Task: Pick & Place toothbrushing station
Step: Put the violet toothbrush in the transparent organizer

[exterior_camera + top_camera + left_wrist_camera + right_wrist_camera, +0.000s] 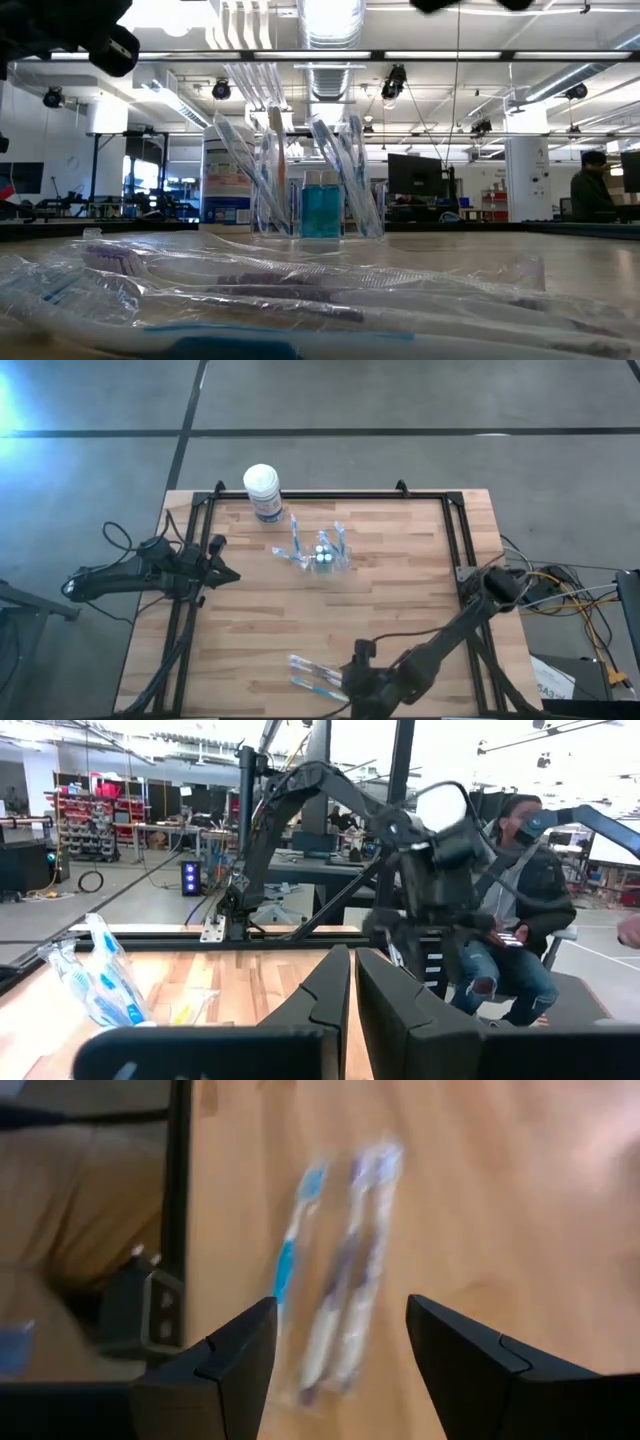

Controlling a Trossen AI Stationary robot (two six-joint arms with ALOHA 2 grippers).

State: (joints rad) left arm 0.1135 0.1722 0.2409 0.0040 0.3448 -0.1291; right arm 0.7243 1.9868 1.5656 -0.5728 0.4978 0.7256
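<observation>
Wrapped toothbrushes (250,300) lie nearest the low camera, at the table's (400,600) six o'clock edge, just under the right gripper (340,1330), whose fingers are spread apart above them. At nine o'clock waits the left gripper (352,1010), fingers pressed together; toward twelve stands the clear cup (325,555) holding toothbrushes, a white-lidded tub (263,492) beyond at eleven.

Grey concrete floor (400,400) surrounds the wooden table (400,600); a dark seam line (330,432) crosses it beyond the far edge. Cables (570,595) lie right of the table. Open workshop behind: ceiling strip lights (330,20), exposed ducts, a monitor (412,175), shelving (90,805) far left. A seated person (520,920) in a dark jacket.
</observation>
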